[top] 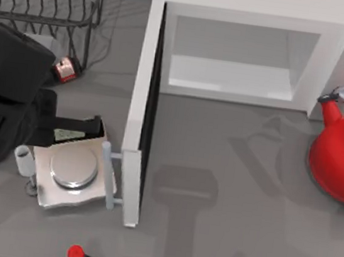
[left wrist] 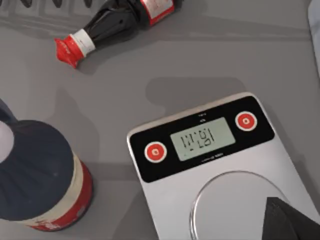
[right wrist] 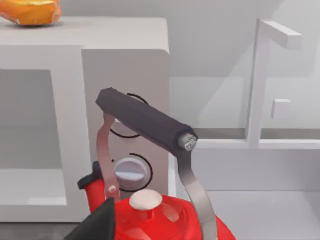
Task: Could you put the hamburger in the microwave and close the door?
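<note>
One door (top: 141,109) swung open, microwave (top: 251,56) empty, both tools' states unclear

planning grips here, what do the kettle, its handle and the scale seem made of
Red kettle: looks like glossy enamelled or painted metal, going by the bright highlights on its body. Its handle: a matt dark grip, likely plastic or rubber, on thin grey bands that look like metal. Kitchen scale: brushed silvery body and round plate, probably steel, with a glossy black display strip. This is a render, so all of it is uncertain.

Grey table (top: 239,194), soft shadows across it; pale wall (right wrist: 210,35) behind; white shelf frame (right wrist: 260,80).
</note>
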Robot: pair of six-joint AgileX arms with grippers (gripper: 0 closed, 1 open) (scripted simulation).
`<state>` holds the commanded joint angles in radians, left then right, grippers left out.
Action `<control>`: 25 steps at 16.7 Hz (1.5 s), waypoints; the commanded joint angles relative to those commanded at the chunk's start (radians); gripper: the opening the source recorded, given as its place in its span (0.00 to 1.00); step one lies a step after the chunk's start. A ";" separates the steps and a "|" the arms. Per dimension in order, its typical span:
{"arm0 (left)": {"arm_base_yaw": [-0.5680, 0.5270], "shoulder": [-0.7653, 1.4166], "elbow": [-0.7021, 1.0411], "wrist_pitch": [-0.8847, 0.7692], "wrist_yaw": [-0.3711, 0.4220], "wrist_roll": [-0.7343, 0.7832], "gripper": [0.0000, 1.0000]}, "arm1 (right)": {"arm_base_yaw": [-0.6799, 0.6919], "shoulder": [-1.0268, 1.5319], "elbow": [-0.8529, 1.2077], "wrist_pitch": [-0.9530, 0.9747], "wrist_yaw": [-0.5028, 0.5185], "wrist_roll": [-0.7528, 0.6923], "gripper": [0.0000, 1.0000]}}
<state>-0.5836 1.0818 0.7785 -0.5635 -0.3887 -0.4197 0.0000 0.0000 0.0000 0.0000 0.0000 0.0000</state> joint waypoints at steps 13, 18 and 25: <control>-0.001 0.141 -0.311 0.468 0.000 0.006 0.00 | 0.000 0.000 0.000 0.000 0.000 0.000 1.00; -0.054 0.102 -0.238 0.467 0.006 0.002 0.00 | 0.000 0.000 0.000 0.000 0.000 0.000 1.00; -0.174 0.239 -0.129 0.445 -0.085 -0.099 0.00 | 0.000 0.000 0.000 0.000 0.000 0.000 1.00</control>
<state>-0.7576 1.3203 0.6491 -0.1184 -0.4734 -0.5187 0.0000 0.0000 0.0000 0.0000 0.0000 0.0000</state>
